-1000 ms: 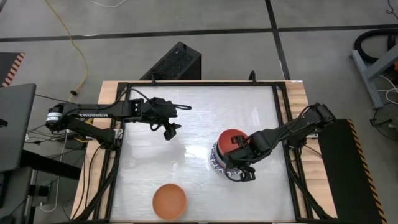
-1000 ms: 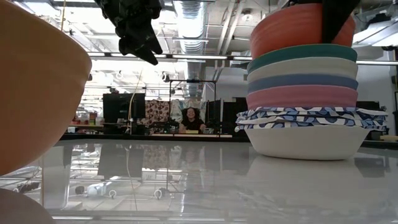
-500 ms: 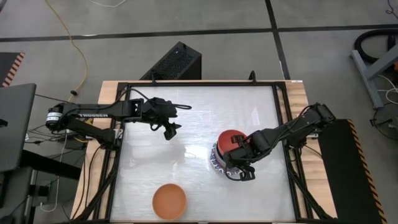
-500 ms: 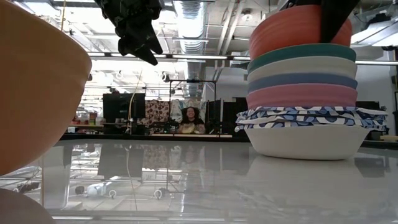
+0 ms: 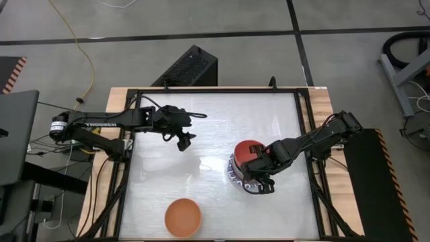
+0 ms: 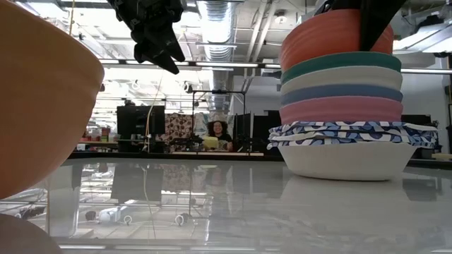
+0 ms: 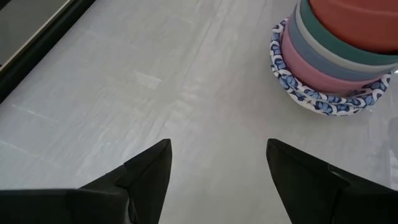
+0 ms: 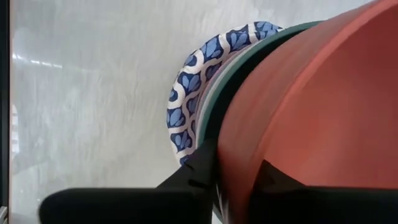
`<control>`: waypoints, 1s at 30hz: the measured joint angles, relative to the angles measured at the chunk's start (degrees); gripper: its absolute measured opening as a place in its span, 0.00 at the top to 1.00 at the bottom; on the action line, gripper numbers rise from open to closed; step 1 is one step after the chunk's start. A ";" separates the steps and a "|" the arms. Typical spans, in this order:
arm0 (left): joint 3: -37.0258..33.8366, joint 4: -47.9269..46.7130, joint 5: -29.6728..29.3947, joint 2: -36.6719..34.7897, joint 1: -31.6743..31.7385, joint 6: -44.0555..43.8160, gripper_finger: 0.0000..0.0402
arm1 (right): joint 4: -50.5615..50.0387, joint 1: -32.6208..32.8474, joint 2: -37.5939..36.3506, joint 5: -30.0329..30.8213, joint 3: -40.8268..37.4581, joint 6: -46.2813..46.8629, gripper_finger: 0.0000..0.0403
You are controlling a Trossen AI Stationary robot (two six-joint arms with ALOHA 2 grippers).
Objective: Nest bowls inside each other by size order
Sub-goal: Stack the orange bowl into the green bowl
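Since a second ago: the red bowl at the top of the stack has shifted a little toward the left of the low view and sits slightly higher there; from above, the right gripper has drawn a touch inward over the stack. Left arm unchanged.

Right gripper: fingers straddle the red bowl's rim, one inside, one outside, per its wrist view. Whether they pinch the rim or have just let go, cannot tell; the finger gap is mostly covered by the bowl wall.

Left gripper: hangs above the table's far left part, well apart from every bowl, fingers spread wide with nothing between them.

Stack, right of table centre, bottom to top in the low view: patterned-rim bowls, pink, blue, cream, teal, red. How many patterned bowls is hard to count. From above only red and a patterned edge show; the arm hides the rest.

Orange bowl: alone near the front edge, upright. In the low view it fills the left side, cut off by the frame.

Table: white and glossy. A person sits far back in the room, seen only in the low view.
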 joint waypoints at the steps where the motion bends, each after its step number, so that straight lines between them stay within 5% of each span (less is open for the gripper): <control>1: 0.00 0.01 0.00 0.00 -0.01 0.00 0.37 | -0.02 0.00 0.00 0.00 0.00 0.00 0.84; 16: 0.00 0.02 0.02 0.00 0.00 0.17 0.37 | -0.11 0.03 -0.16 -0.02 0.01 -0.08 0.58; 30: 0.00 0.02 0.02 0.00 0.00 0.16 0.37 | 0.33 0.15 -5.23 -0.02 0.02 2.65 0.59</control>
